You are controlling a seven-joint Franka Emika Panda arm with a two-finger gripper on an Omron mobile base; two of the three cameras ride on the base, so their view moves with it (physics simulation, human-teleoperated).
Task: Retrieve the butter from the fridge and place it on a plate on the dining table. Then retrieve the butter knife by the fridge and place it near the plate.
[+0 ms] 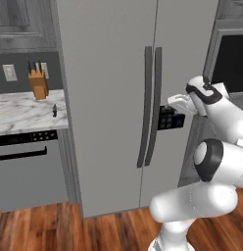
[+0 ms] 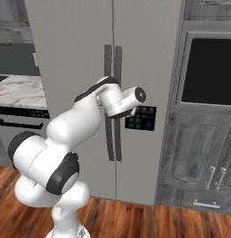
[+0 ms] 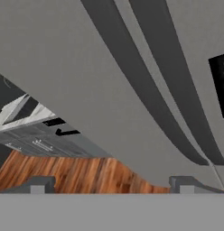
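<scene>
The fridge (image 1: 109, 98) is seen shut, its flat matte grey doors meeting at two long, dark, curved handles (image 1: 150, 105), so nothing inside can be told. The gripper (image 3: 111, 186) is held wide open and empty near the handles. In the left base view, a small dark butter knife (image 1: 54, 110) is shown on the veined marble counter (image 1: 20, 115), beside the fridge, near a tan knife block (image 1: 38, 83).

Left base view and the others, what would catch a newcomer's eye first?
The tall grey fridge fills the middle, both doors shut, its two dark curved handles meeting at the centre seam. The white arm reaches toward them with its open gripper short of the door. On the marble counter to the left lies a small dark butter knife.
</scene>
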